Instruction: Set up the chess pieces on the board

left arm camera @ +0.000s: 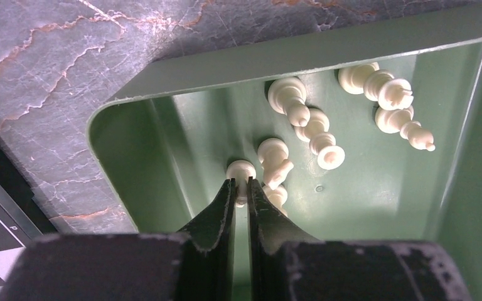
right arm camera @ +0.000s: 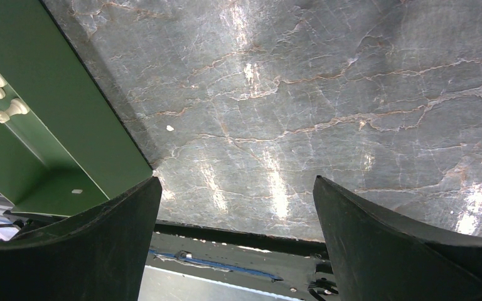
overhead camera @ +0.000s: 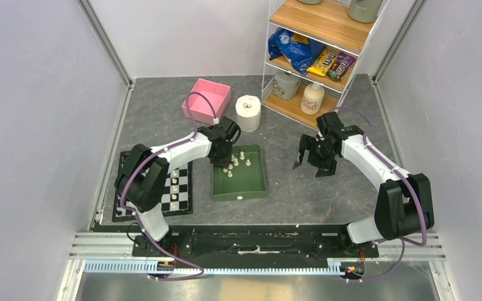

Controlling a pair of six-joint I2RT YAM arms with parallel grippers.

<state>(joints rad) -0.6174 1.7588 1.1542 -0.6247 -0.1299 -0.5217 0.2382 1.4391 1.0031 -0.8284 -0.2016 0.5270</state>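
Several cream-white chess pieces [overhead camera: 237, 160] lie in the green tray [overhead camera: 254, 188]; they show in the left wrist view [left arm camera: 317, 135] too. More pieces [overhead camera: 174, 188] stand on the checkered board [overhead camera: 185, 205] at the left, partly hidden by the left arm. My left gripper [left arm camera: 241, 185] reaches into the tray's far-left corner and is shut on one small white piece [left arm camera: 240, 170]. It also shows in the top view [overhead camera: 219, 161]. My right gripper [overhead camera: 312, 164] hangs open and empty above the bare table, right of the tray; its fingers [right arm camera: 100, 244] stand wide apart.
A pink box [overhead camera: 206, 100] and a white paper roll [overhead camera: 248, 112] stand behind the tray. A wire shelf [overhead camera: 317, 56] with snacks and bottles stands at the back right. The tray wall [right arm camera: 63, 106] lies left of my right gripper.
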